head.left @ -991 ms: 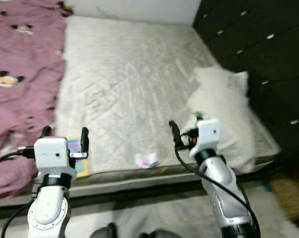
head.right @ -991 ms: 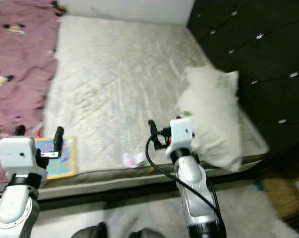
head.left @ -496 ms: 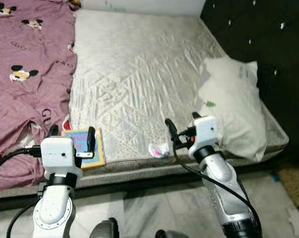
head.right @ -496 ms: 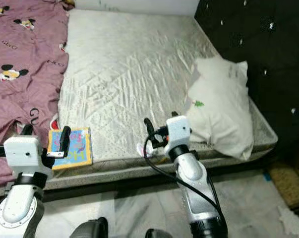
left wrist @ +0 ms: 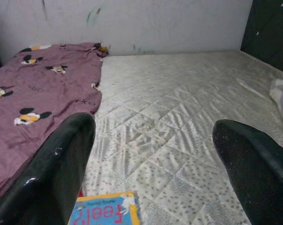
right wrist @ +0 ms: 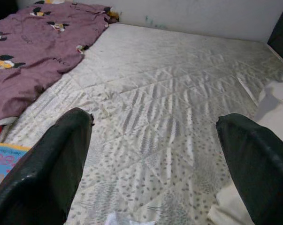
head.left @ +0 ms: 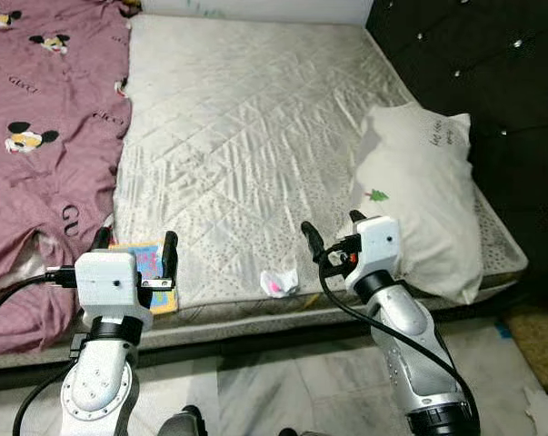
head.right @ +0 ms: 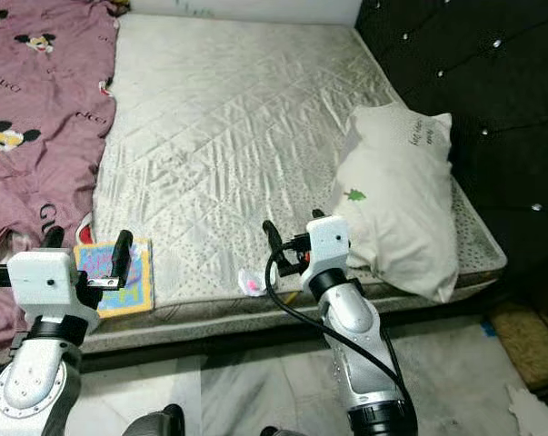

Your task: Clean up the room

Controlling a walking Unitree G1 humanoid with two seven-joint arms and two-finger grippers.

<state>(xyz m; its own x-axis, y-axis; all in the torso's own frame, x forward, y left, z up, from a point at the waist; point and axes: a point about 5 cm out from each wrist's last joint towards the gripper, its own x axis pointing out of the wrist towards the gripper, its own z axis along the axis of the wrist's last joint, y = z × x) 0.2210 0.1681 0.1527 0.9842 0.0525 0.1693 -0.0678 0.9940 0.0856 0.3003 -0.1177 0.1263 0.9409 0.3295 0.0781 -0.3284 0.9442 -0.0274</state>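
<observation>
Book (head.left: 144, 272) partly behind left end effector (head.left: 134, 252); both end effectors (head.left: 330, 238) spread; blanket (head.left: 37, 118) reads "GUCCI".

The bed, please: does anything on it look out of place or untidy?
Yes. A crumpled white wrapper with a pink spot lies loose near the mattress front edge, and a colourful book sits at the edge beside the bunched purple blanket. The pillow lies askew.

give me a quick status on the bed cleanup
Left pincer and right pincer open, empty, at mattress edge. Small colourful picture book under the left; crumpled white-and-pink wrapper between them. Nothing blocking.
</observation>
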